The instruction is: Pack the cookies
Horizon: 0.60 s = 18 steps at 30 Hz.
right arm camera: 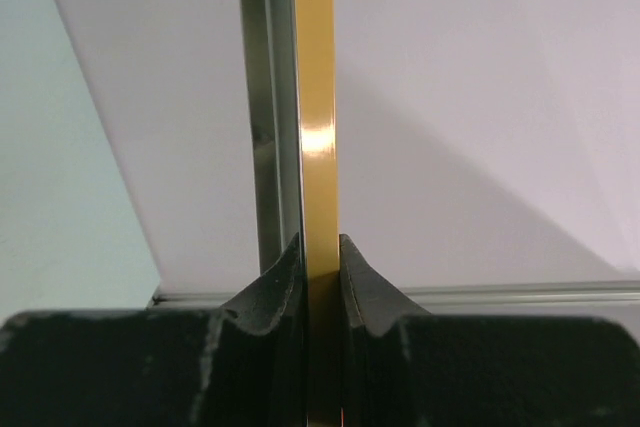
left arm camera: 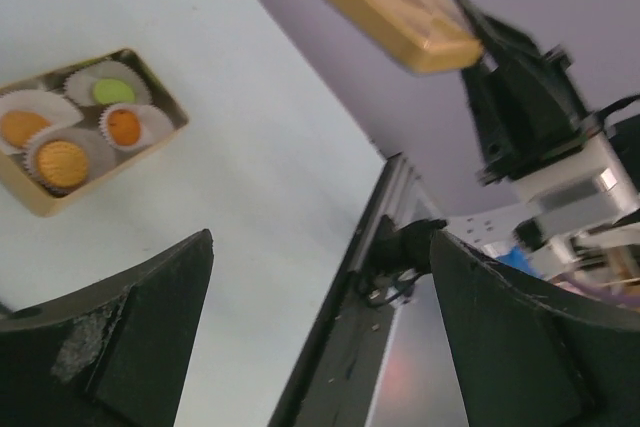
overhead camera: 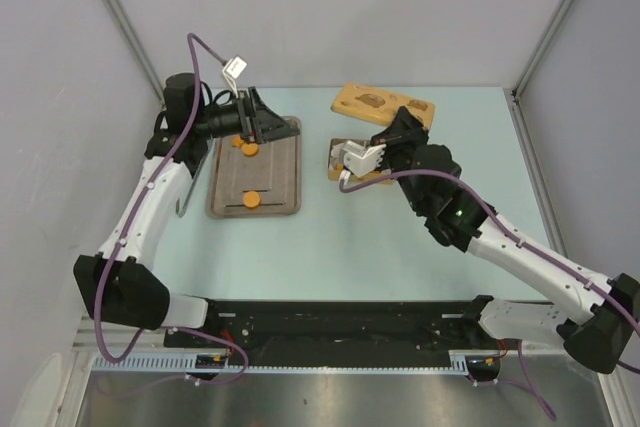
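Cookies [overhead camera: 245, 147] are split. A pair of orange ones sits at the tray's [overhead camera: 280, 172] far end, with one more near its near end. Three orange and one green are in white liners [left arm camera: 35, 105] in the gold box [left arm camera: 115, 169].

Tray is left of table [overhead camera: 400, 247] centre, long side running near to far. Box is just right of it, toward the far edge, with a strip of bare table between them.

Left arm: base at the near-left corner, elbow out along the left edge, forearm over the tray's far end. Left gripper [overhead camera: 275, 125] is held high and points right toward the box, jaws spread wide with nothing between them.

Right arm: base at the near-right corner, reaching diagonally to far-centre. Right gripper [right arm camera: 322, 267] is clenched on the edge of the gold lid [left arm camera: 390, 7]. The lid is off the box, up in the air and tilted, out past the box toward the far edge.

Open room: bare table across the near half and along the right edge. Side walls stand close to both elbows.
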{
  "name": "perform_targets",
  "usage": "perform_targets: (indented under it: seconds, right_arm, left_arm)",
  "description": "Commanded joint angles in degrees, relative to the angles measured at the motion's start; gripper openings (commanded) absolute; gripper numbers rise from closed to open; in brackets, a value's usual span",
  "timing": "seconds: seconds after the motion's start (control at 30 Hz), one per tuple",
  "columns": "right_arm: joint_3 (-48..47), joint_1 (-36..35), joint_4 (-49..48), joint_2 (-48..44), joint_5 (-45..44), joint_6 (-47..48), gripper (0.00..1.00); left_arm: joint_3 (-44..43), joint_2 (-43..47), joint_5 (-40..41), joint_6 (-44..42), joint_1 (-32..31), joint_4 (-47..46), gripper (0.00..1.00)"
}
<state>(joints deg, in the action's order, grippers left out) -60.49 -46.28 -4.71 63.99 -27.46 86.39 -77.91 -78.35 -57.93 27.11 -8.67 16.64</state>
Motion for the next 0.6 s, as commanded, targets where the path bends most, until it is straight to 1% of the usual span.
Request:
perform_targets:
  seconds: [0.0,0.03,0.07,0.1,0.17,0.23,0.27,0.33,0.43,0.57]
  right_arm:
    - [5.53,-3.20,-16.89,-0.26,-6.99,12.89,0.00]
    - [6.95,-3.37,-19.17,-0.27,-6.21,14.41,0.00]
    - [8.18,-3.38,-23.55,-0.18,-5.68,15.81,0.00]
    - [10.11,-3.29,-24.90,-0.18,-4.54,18.26,0.00]
    - [10.74,-3.38,-27.80,0.61,-4.00,19.51,0.00]
    - [11.62,-3.64,-29.82,1.40,-3.39,21.53,0.00]
    - [11.97,-3.73,-31.22,1.58,-2.95,21.98,0.00]
    - [12.94,-4.25,-33.85,2.46,-1.72,23.90,0.00]
    - [13.29,-5.57,-35.54,3.51,-1.01,24.79,0.00]
    - [14.26,-6.45,-37.47,4.04,-0.23,25.58,0.00]
  left_arm:
    - [5.92,-1.10,-10.69,23.30,0.93,-23.07,0.93]
    - [6.80,-1.98,-11.58,26.21,0.93,-26.11,0.93]
    - [7.50,-2.68,-11.94,30.41,0.93,-28.49,0.93]
    - [7.60,-3.38,-12.81,31.93,0.93,-31.64,0.93]
    - [7.42,-5.84,-13.43,36.31,0.93,-34.65,0.93]
    - [7.33,-7.60,-13.87,40.36,0.93,-41.14,0.93]
    - [7.07,-9.00,-13.96,44.74,0.84,-45.78,0.93]
    - [6.37,-10.50,-13.53,46.62,0.84,-46.88,0.92]
    - [4.61,-12.79,-12.91,45.22,0.58,-44.69,0.92]
    - [1.72,-16.39,-12.91,45.75,-0.73,-44.34,0.91]
